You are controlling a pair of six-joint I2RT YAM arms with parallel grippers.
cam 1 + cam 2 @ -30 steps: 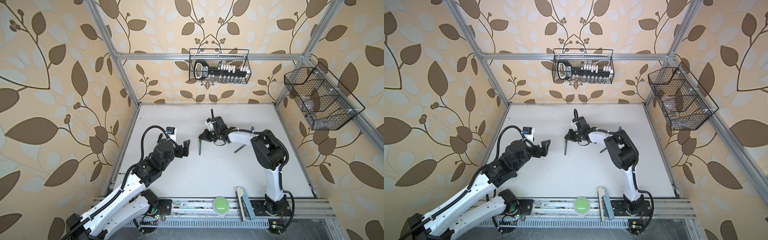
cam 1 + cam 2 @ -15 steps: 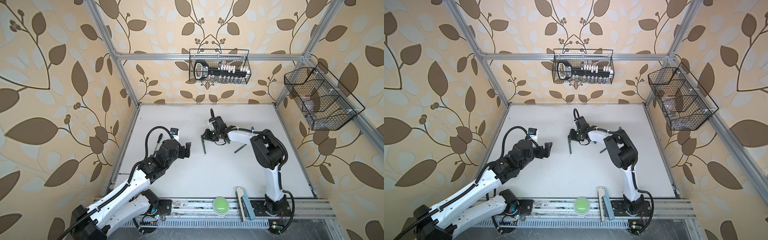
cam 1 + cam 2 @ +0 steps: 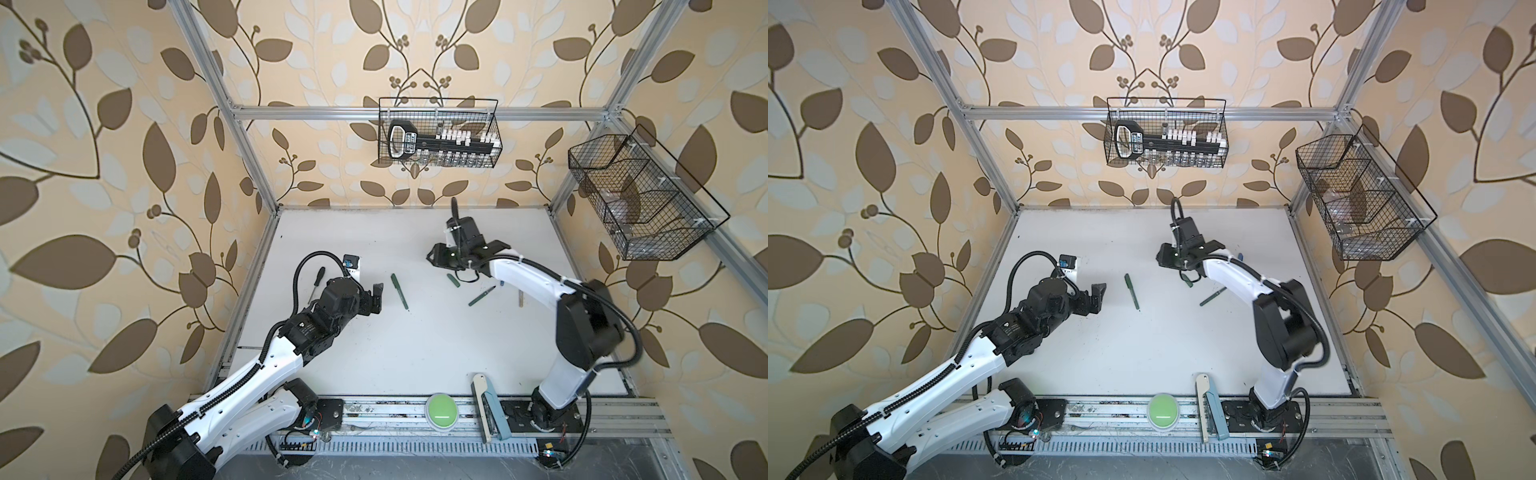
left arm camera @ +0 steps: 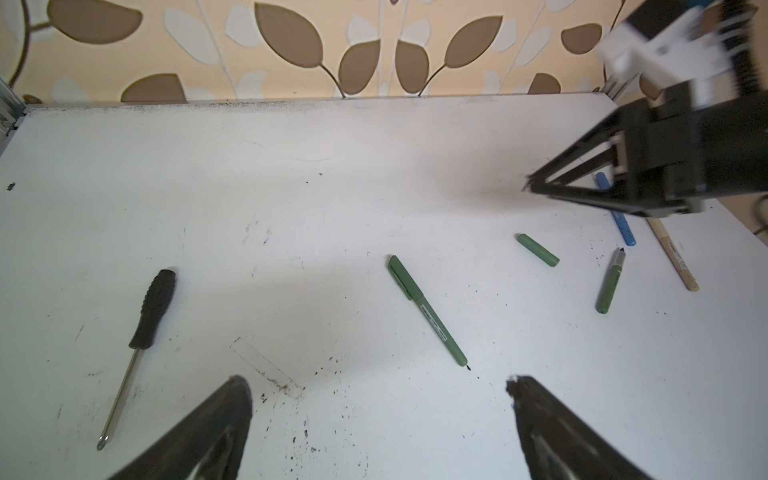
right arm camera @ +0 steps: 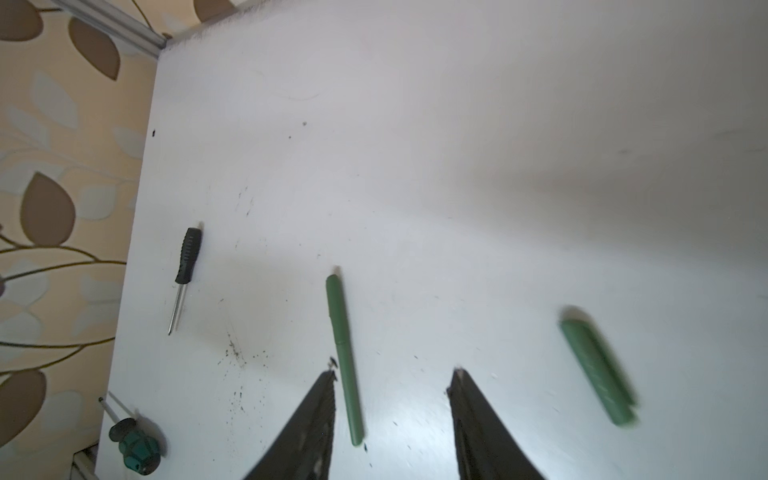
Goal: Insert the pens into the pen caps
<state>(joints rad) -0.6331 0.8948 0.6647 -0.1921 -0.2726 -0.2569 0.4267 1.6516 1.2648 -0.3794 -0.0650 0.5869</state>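
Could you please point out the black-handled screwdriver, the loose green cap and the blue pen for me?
black-handled screwdriver (image 4: 149, 311), left wrist view, middle of the ribbed handle.
loose green cap (image 4: 538, 250), left wrist view, middle of its body.
blue pen (image 4: 623, 228), left wrist view, exposed barrel near one end.

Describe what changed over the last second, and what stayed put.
The right gripper opened and let go of the dark green pen, which now lies flat on the table; the gripper then drew back toward the rear wall. The left gripper stayed open and barely moved. The second green pen and the screwdriver stayed put.
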